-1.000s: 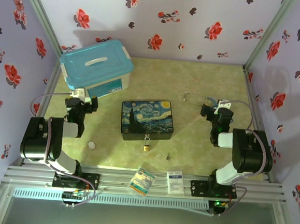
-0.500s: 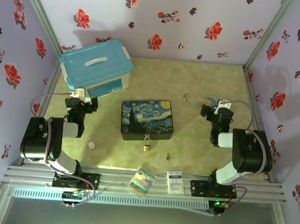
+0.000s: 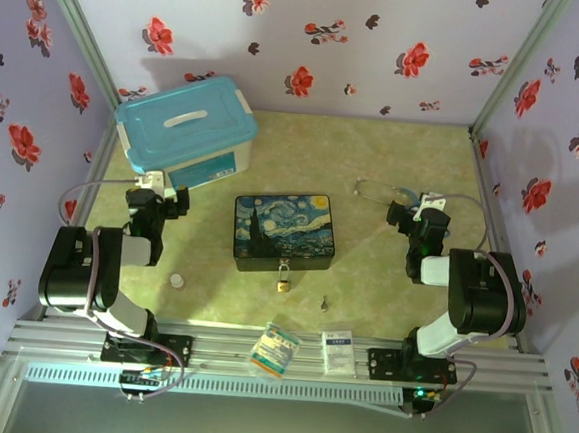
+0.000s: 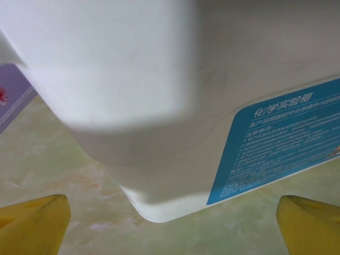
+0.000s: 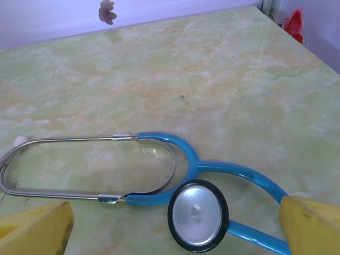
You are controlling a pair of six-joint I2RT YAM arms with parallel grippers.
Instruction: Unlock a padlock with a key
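Left end effector point(image 4: 170, 227) stands wide and empty, facing the bin point(image 4: 159, 106). Right end effector point(image 5: 175, 229) is wide and empty over a stethoscope point(image 5: 198, 215). Padlock point(image 3: 284, 277) sits at the box's point(image 3: 284, 228) near edge, with the key point(image 3: 325, 302) near it on the surface point(image 3: 394, 165).

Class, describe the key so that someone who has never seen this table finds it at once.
Find the dark starry-night painted box at the centre. A small brass padlock sits at its near edge, and the key lies just right of that, nearer still. It is a slim dark-grey sliver, not brass-gold.
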